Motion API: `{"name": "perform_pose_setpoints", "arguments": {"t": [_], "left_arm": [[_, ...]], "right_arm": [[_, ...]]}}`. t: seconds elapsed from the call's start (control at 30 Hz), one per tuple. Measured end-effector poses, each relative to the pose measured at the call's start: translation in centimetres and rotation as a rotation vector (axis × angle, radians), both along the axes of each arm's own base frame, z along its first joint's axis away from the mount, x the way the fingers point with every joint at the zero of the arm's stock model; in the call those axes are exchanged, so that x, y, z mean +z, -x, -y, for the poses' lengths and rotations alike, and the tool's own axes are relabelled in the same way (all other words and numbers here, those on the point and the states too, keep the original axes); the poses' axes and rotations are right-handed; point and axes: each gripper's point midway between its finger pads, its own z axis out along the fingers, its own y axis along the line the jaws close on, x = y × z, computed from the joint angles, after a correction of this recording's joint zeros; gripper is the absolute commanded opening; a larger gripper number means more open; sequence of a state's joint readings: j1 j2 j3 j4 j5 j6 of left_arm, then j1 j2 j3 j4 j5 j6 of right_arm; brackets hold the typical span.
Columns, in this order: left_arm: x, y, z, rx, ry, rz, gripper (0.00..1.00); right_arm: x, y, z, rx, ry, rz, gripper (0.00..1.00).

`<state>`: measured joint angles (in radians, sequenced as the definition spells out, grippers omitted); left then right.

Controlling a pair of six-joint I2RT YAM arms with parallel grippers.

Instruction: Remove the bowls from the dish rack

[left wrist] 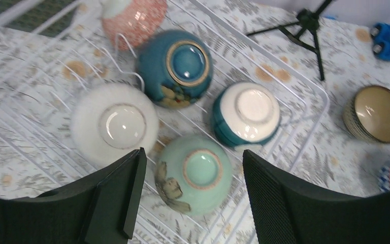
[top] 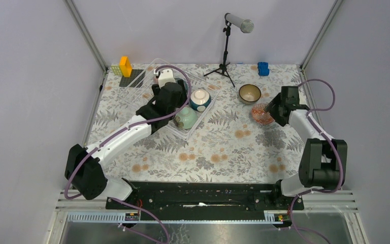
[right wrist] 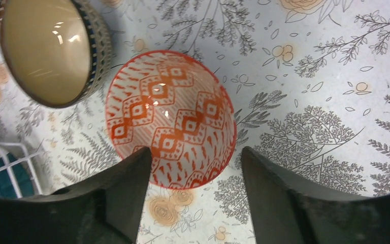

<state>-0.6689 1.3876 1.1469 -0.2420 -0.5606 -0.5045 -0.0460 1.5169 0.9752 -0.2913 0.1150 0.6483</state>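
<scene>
- Bowls are split between two places: five sit upside down in the dish rack (left wrist: 298, 109), and two stand upright on the table (right wrist: 335, 76) to its right.
- Inside the rack are a pale green bowl (left wrist: 195, 173), a white bowl (left wrist: 116, 124), a dark blue bowl (left wrist: 175, 66), a teal-and-white bowl (left wrist: 247, 114) and a pink bowl (left wrist: 134, 18) at the far end.
- The left gripper (left wrist: 193, 162) hovers over the rack behind the pale green bowl with its jaws spread wide and nothing held.
- The right gripper (right wrist: 195, 152) is also spread apart and empty, poised over a red patterned bowl (right wrist: 170, 117) that rests on the table just beside a tan-lined bowl (right wrist: 45, 51).
- Judging by this, the step in hand is picking the pale green bowl, with the red one already delivered.
- The next move likely calls for lowering the left fingers around the green bowl's sides without bumping the white bowl close beside it, closing firmly on the glazed curve, then lifting it over the rack wall.
</scene>
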Motion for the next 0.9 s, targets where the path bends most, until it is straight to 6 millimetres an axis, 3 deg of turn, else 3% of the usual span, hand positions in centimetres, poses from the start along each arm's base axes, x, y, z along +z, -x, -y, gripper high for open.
{"name": "perform_pose_setpoints", "arguments": {"t": [0.1, 0.2, 0.47, 0.67, 0.9], "left_arm": [[0.4, -1.3, -1.2, 0.070, -0.057, 0.022, 0.75], [0.4, -2.6, -2.2, 0.122, -0.093, 0.026, 0.77], [-0.1, -6.1, -5.1, 0.206, -0.139, -0.001, 0.98], [-2.1, -6.4, -4.4, 0.157, -0.166, -0.069, 0.99], [-5.3, -6.5, -2.6, 0.047, -0.190, -0.167, 0.99]], "right_arm": [[1.1, 0.3, -0.5, 0.029, -0.012, 0.037, 0.83], [2.0, 0.6, -1.0, 0.057, -0.024, 0.065, 0.99], [4.2, 1.9, -2.8, 0.155, -0.080, 0.140, 1.00], [5.7, 2.6, -5.1, 0.257, -0.143, 0.205, 1.00], [6.7, 3.4, -9.6, 0.422, -0.166, 0.238, 1.00]]}}
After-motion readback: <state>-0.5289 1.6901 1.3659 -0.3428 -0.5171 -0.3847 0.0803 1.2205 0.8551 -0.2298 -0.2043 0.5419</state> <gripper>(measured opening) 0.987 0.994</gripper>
